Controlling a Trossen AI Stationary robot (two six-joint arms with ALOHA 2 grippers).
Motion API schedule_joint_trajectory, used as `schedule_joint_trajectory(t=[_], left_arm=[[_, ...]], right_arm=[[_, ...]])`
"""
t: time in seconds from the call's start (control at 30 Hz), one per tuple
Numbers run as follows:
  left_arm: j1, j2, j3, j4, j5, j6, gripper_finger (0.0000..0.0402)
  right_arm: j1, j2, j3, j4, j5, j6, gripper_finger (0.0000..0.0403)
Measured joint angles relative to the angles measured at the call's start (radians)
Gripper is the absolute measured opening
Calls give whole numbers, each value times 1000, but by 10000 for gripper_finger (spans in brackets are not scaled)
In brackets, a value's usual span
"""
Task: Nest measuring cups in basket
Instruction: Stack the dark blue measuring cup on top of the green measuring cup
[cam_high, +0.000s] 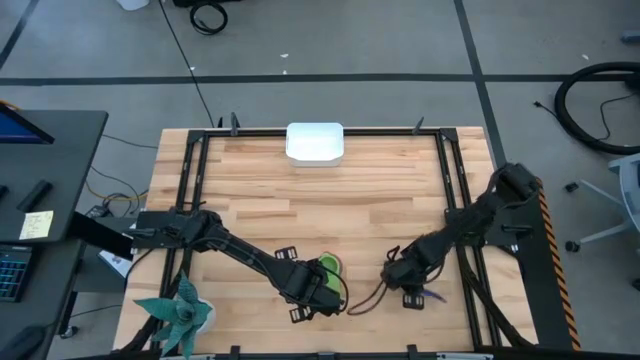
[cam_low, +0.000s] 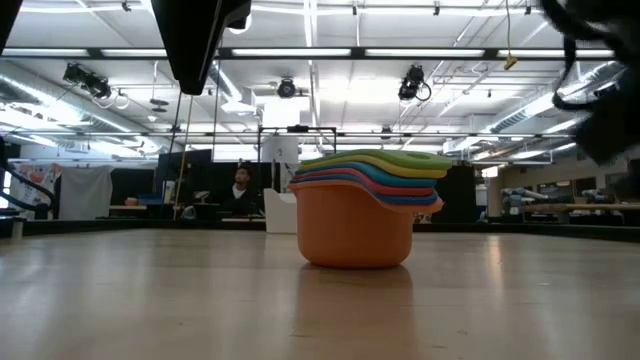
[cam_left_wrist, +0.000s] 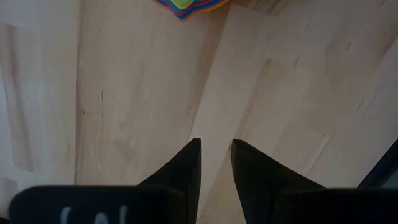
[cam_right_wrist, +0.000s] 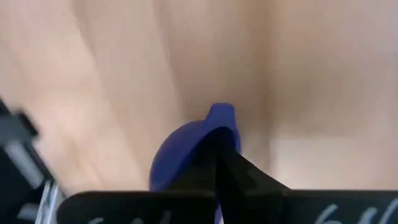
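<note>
A nested stack of measuring cups (cam_low: 362, 215), orange outermost and green on top, is seen on the table (cam_high: 370, 190), well apart from the white basket (cam_high: 315, 142) at the far edge. Just beside the stack, the left gripper (cam_left_wrist: 215, 163) is held slightly parted and empty. Farther from the stack, a dark blue cup (cam_right_wrist: 189, 152) is clenched by the right gripper (cam_right_wrist: 219, 163).

Nested measuring cups (cam_low: 362, 215): the orange outer cup is showing rims of red, light blue, yellow and green stacked above it. Dark blue cup (cam_right_wrist: 193, 152): it is showing solid blue between black fingers. Basket (cam_high: 315, 141): it is appearing plain white. Table (cam_high: 330, 215): it is displaying pale striped wood grain.
</note>
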Motion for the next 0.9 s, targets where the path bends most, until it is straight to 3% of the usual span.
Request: schedule_joint_trajectory(t=[0.3, 0.47, 0.9], left_arm=[[0, 0, 0, -1, 0, 0, 94], [0, 0, 0, 0, 0, 24, 94], [10, 0, 0, 0, 0, 26, 94]], right_arm=[[-23, -205, 3, -109, 120, 51, 2], [-28, -265, 4, -126, 107, 65, 7], [-52, -201, 5, -157, 220, -53, 114]])
